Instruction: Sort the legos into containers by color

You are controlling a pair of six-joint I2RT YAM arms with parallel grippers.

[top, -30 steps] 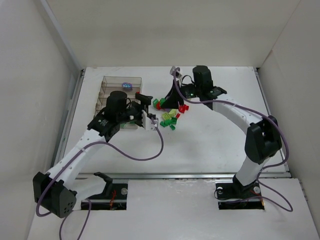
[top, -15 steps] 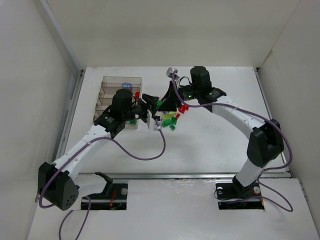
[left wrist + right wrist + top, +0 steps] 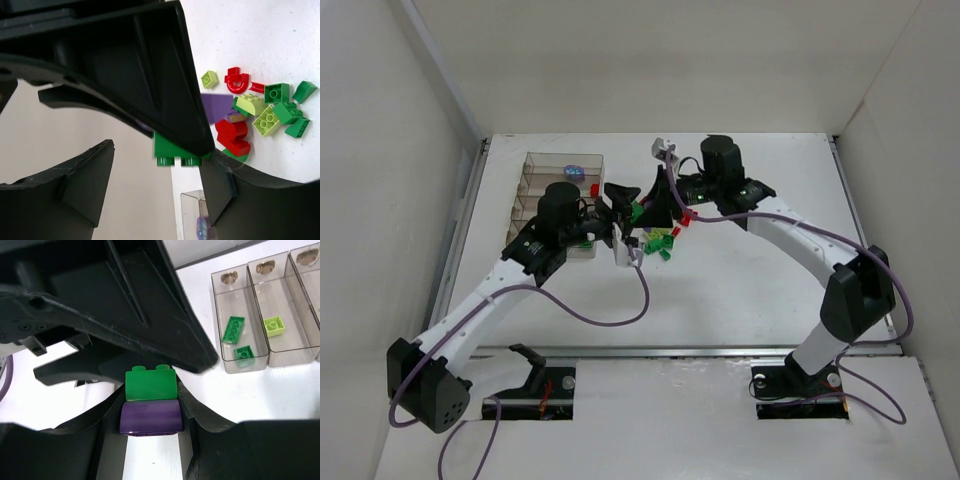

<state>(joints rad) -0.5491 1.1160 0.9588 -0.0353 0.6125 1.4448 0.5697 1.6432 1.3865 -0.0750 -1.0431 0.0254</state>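
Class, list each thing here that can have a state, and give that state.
Right gripper: shut on the purple brick.
Green brick: joined to the purple brick.
Left gripper: open around the green brick.
Tray: upright, open-topped, partly filled.
Sorted green bricks: lying in one compartment.
Lime brick: lying in the next compartment.
Loose bricks: piled on the table.

left gripper (image 3: 623, 222) and right gripper (image 3: 650, 206) drawn closer, now overlapping
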